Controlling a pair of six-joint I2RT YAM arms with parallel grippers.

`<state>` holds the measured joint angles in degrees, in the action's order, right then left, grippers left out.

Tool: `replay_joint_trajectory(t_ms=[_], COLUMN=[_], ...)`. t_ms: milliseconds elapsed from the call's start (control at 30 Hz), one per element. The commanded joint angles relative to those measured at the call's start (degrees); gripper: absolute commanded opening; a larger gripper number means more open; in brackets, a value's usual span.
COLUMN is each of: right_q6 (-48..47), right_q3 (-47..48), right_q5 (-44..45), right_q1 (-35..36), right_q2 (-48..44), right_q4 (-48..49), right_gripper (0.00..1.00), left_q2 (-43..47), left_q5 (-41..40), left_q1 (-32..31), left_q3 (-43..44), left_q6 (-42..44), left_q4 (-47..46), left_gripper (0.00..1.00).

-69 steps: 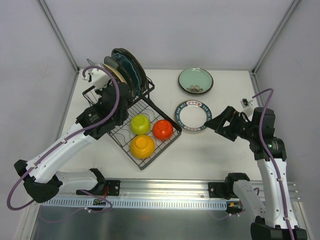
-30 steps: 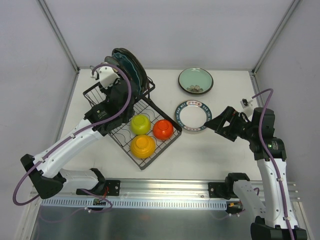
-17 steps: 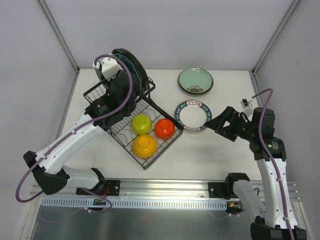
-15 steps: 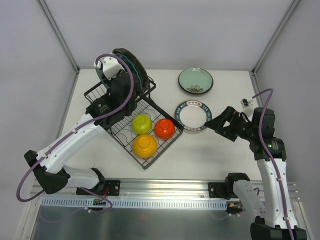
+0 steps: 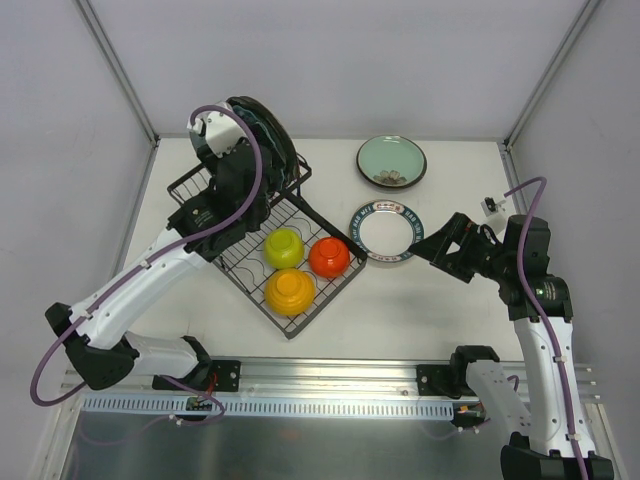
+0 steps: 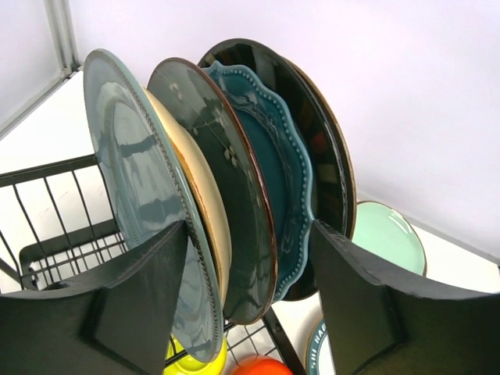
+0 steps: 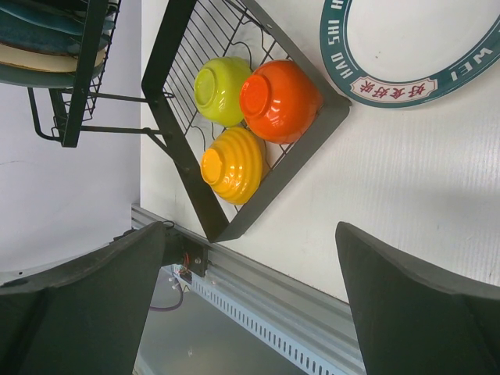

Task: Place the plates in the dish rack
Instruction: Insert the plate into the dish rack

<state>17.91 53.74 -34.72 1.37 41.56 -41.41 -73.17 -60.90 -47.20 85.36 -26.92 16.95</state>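
Several plates stand on edge in the raised slots of the black dish rack (image 5: 322, 296): a grey-blue plate (image 6: 129, 187), a dark grey plate (image 6: 219, 172), a scalloped teal plate (image 6: 285, 164) and a black one (image 6: 324, 133). My left gripper (image 6: 250, 226) is open, one finger on each side of the row and level with the plates' lower parts. A mint green plate (image 5: 391, 161) and a teal-rimmed white plate (image 5: 386, 231) lie flat on the table. Just right of the teal-rimmed plate (image 7: 414, 47), my right gripper (image 5: 425, 250) hangs open, holding nothing.
Three bowls sit in the rack's flat basket: a yellow-green bowl (image 5: 283, 247), an orange-red bowl (image 5: 329, 257) and a yellow-orange bowl (image 5: 290, 290). The metal rail (image 5: 330, 385) runs along the near edge. White walls enclose the table behind and at both sides.
My left gripper has moved back and right along the rack's raised section, and its jaws have widened off the plate it carried. That plate now stands in the row. The right arm has not moved.
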Motion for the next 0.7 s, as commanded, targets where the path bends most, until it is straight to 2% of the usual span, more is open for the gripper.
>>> replay_joint_trajectory(t_ms=[0, 367, 667], right_q6=[-0.69, -0.6, -1.3], right_q3=[0.84, 1.11, 0.49], right_q5=[-0.35, 0.0, 2.46], right_q1=[-0.4, -0.31, -0.4], right_q2=[-0.6, -0.34, 0.27], right_q4=[1.24, 1.15, 1.15], right_gripper=[0.95, 0.95, 0.95], left_q2=[3.02, 6.46, 9.62], left_q5=[2.72, 4.74, 11.5], left_q1=[-0.44, -0.44, -0.44], left_q3=[-0.19, -4.41, -6.43], left_q6=[0.29, 1.69, 7.22], left_q4=[-3.59, -3.59, -3.41], left_gripper=[0.67, 0.79, 0.89])
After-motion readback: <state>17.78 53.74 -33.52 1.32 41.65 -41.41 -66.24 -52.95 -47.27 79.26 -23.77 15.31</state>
